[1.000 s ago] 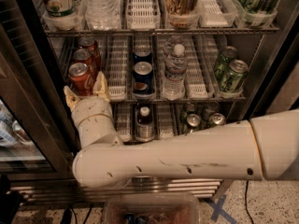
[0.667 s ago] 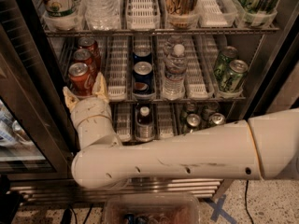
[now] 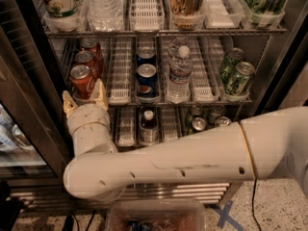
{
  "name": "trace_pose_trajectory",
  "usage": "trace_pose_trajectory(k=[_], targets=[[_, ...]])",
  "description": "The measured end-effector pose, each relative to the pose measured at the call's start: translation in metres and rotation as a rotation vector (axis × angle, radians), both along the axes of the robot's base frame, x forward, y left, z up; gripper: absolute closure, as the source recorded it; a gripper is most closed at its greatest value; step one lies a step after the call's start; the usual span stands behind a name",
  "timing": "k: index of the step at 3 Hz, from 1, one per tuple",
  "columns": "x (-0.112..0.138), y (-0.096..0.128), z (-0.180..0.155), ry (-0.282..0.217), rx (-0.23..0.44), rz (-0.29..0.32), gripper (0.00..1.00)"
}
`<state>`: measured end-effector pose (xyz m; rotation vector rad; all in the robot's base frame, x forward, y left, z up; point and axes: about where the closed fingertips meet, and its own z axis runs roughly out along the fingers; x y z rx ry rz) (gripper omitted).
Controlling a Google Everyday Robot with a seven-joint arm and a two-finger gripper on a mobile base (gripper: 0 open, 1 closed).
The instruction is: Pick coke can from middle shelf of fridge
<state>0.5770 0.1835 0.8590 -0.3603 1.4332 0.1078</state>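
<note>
The fridge (image 3: 29, 95) stands open before me with its dark frame at the left. On the middle shelf (image 3: 192, 101), at the left end, three red coke cans stand in a lane; the front coke can (image 3: 82, 80) has a silver top. My gripper (image 3: 85, 99) is open, its two cream fingertips (image 3: 100, 93) spread just below and in front of that front can, not closed on it. My white arm (image 3: 192, 153) crosses the lower picture from the right.
On the middle shelf also stand blue Pepsi cans (image 3: 146, 78), a water bottle (image 3: 179, 73) and green cans (image 3: 237, 73). The top tier holds taller bottles and cans (image 3: 60, 1). The lower shelf has cans and a bottle (image 3: 148, 121). A clear bin (image 3: 154, 215) sits on the floor.
</note>
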Motion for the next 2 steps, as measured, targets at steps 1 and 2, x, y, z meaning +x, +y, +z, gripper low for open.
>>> trace_pose_trajectory(k=[1,2], targets=[[0.0003,0.0052,-0.0024,0.008,0.012,-0.014,0.33],[0.0021,0.011,-0.0053,0.015,0.025,-0.024,0.33]])
